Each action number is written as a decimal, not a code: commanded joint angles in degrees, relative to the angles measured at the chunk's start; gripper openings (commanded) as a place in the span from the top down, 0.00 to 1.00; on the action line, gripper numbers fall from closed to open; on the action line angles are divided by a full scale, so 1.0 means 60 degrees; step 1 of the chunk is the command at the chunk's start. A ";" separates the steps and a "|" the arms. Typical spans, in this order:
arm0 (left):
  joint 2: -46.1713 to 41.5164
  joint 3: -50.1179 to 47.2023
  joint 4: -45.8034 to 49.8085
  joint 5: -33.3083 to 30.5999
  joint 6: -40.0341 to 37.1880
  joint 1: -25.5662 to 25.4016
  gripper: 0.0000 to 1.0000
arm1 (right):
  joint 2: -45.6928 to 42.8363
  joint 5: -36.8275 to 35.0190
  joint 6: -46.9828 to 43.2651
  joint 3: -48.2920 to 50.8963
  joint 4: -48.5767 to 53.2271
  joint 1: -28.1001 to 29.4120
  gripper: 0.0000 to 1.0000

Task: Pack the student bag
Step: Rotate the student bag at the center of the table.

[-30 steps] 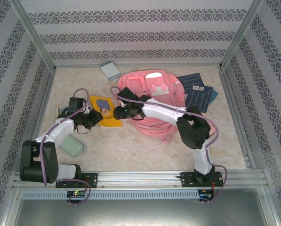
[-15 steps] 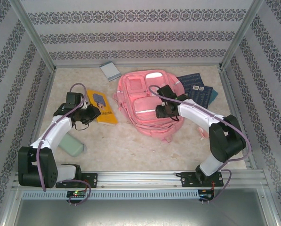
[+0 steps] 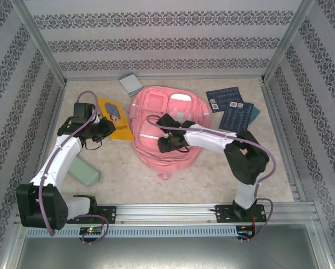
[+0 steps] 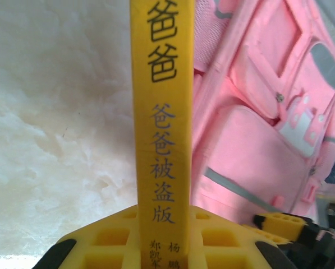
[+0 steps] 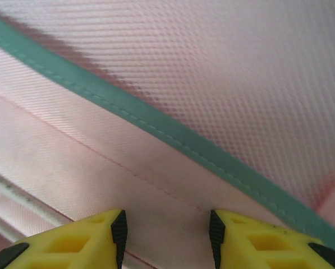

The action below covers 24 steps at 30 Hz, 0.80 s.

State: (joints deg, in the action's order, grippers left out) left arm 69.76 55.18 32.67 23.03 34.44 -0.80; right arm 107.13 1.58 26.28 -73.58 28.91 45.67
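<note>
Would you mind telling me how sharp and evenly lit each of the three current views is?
Top external: soft, even light, faint shadows, pale colours on the student bag. Left wrist: the yellow book shows a legible spine, the pale table is bright at the lower left, the bag behind slightly soft. Right wrist: very close on bag fabric, weave crisp above the teal piping, softer below.

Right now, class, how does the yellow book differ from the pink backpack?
The yellow book is small and thin; the pink backpack is far bigger and made of soft fabric. The book is clamped in the left gripper; the backpack has the right gripper partly closed against its fabric. Each has a gripper at it.
</note>
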 commanded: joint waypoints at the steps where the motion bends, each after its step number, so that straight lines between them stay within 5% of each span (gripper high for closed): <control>1: -0.0482 0.0435 0.0248 -0.0313 -0.0363 -0.0079 1.00 | 0.1047 0.1046 0.0587 -0.1306 -0.0233 0.0379 0.55; 7: -0.0957 0.0535 0.0813 -0.1189 -0.0379 -0.0087 1.00 | 0.1667 0.0942 -0.0200 -0.3187 0.0485 0.0560 0.54; 16: -0.2202 0.0420 0.1313 -0.3265 0.0283 -0.0072 1.00 | 0.1246 -0.0431 -0.4348 -0.2431 -0.0224 0.1029 0.49; 24: -0.2398 0.0487 0.1462 -0.3361 0.0292 -0.0072 1.00 | 0.1849 -0.0766 -0.5767 -0.3090 -0.0493 0.1441 0.42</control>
State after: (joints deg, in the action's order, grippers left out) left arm 56.53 55.77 42.17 4.43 35.79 -0.80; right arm 116.44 -0.69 -3.09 -89.17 26.87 54.41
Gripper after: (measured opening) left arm 0.167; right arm 0.575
